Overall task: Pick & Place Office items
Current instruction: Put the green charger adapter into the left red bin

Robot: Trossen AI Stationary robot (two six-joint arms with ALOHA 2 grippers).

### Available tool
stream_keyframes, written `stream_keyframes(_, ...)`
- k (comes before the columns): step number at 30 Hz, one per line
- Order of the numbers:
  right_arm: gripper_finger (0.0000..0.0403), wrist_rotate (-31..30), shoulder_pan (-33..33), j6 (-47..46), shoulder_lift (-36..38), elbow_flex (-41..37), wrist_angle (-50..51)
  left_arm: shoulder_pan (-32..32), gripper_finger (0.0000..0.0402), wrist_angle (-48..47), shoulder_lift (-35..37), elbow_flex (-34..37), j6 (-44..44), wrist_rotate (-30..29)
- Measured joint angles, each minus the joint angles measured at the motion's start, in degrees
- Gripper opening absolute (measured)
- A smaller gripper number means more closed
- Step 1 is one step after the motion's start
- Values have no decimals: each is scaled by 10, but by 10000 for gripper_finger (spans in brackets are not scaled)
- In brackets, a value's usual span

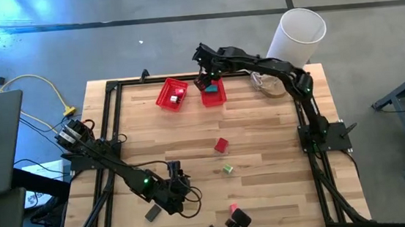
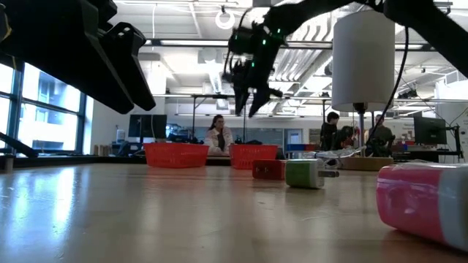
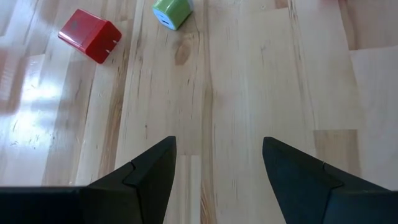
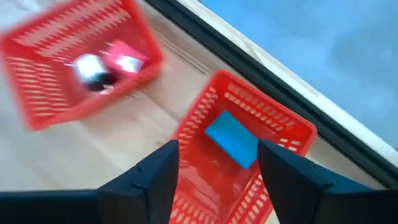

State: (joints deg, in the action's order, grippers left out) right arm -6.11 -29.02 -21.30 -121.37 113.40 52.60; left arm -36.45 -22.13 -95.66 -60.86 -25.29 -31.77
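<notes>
Sorting partly done: three pieces binned, four left on the table.

On the left, the left gripper (image 1: 174, 193) hangs low over the near part of the table (image 1: 278, 132), its fingers apart and empty, with a dark grey block (image 1: 152, 214) lying just beside it. Further along, a red block (image 1: 221, 145), a green block (image 1: 227, 169) and a pink block (image 1: 234, 210) lie loose on the wood, unsorted. At the far edge, the left basket (image 1: 171, 94) holds a silvery piece and a pink one, and the right basket (image 1: 213, 93) holds a teal block (image 4: 232, 139). The right gripper (image 1: 205, 81) hovers above that second basket, fingers spread with nothing between them.
</notes>
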Motion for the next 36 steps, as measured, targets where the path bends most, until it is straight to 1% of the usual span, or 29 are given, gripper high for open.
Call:
stream_keyframes(4, 189, -5, 21, 6, 40, 0, 0, 0, 229, 0, 0, 0, -1, 0)
stream_keyframes(11, 166, -50, 82, 21, 95, 0, 13, -1, 229, 0, 0, 0, -17, 0)
stream_keyframes(13, 161, -60, 104, 21, 106, 0, 21, -2, 229, 1, 0, 0, -19, 0)
stream_keyframes(19, 150, -65, 180, 16, 129, 0, 62, -10, 229, 2, 0, 0, -28, 0)
stream_keyframes(24, 140, -101, 252, 12, 129, 0, 101, -16, 229, 7, 0, 0, -28, 0)
stream_keyframes(31, 134, -149, 339, -55, 129, 0, 176, -16, 229, 12, 0, 0, -28, 0)
stream_keyframes(36, 134, -215, 401, -101, 129, 0, 243, -10, 229, 18, 0, 0, -28, 1)
